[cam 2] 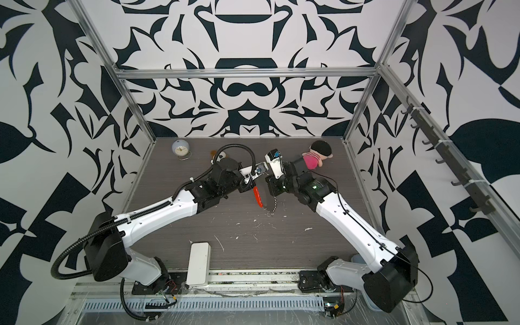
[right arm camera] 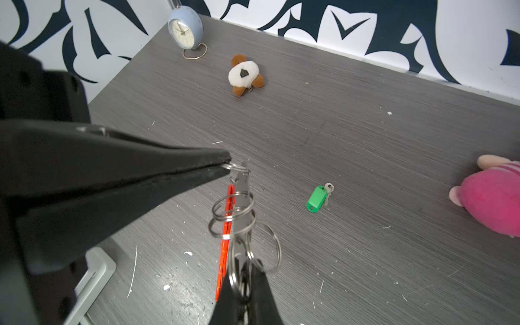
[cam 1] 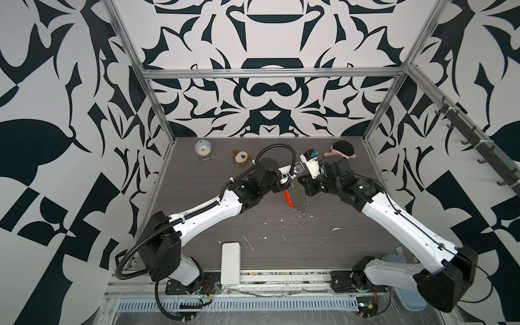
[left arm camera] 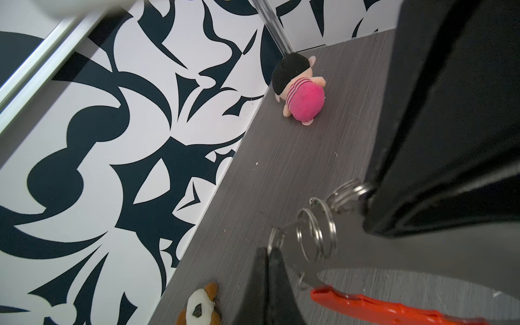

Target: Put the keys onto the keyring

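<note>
Above mid-table, pinched at both ends.
Clamped one end ring of the keyring (right arm camera: 239, 219) in the closed left gripper (right arm camera: 229, 165) and another in the closed right gripper (right arm camera: 243, 277), red-orange bar (right arm camera: 225, 239) dangling below. Lay flat on the table (right arm camera: 365, 126), well apart toward the pink plush (right arm camera: 492, 202): green-headed key (right arm camera: 318, 198).

The grey table (right arm camera: 365, 126) bears a clock (right arm camera: 185, 28), brown-white plush (right arm camera: 244, 73), pink doll (right arm camera: 492, 202), green key (right arm camera: 317, 198) and white box (cam 1: 230, 263).

no readable text, labels or numbers
</note>
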Robot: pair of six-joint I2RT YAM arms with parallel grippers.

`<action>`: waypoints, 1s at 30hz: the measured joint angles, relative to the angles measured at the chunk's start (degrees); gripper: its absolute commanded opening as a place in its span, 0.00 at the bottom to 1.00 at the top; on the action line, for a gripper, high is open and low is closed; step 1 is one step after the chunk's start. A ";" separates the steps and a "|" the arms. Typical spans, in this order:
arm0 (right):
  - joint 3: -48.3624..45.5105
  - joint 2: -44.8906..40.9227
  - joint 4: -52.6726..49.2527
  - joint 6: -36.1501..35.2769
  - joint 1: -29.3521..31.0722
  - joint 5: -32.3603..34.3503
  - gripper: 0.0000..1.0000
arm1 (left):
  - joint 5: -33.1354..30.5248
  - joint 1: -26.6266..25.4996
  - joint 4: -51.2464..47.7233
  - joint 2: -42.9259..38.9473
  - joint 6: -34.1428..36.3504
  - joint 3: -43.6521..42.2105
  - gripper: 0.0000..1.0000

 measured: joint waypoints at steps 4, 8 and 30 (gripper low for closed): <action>1.51 0.00 -0.70 -1.29 0.11 -0.04 0.00 | 2.05 0.98 -0.07 -1.01 0.33 0.02 0.00; 3.19 0.46 -2.60 -2.56 0.13 -0.09 0.00 | 3.76 1.55 -1.70 -1.22 0.76 0.81 0.00; -3.50 0.20 8.28 3.41 1.27 -3.08 0.26 | 1.20 2.69 -6.19 3.82 -23.39 7.41 0.00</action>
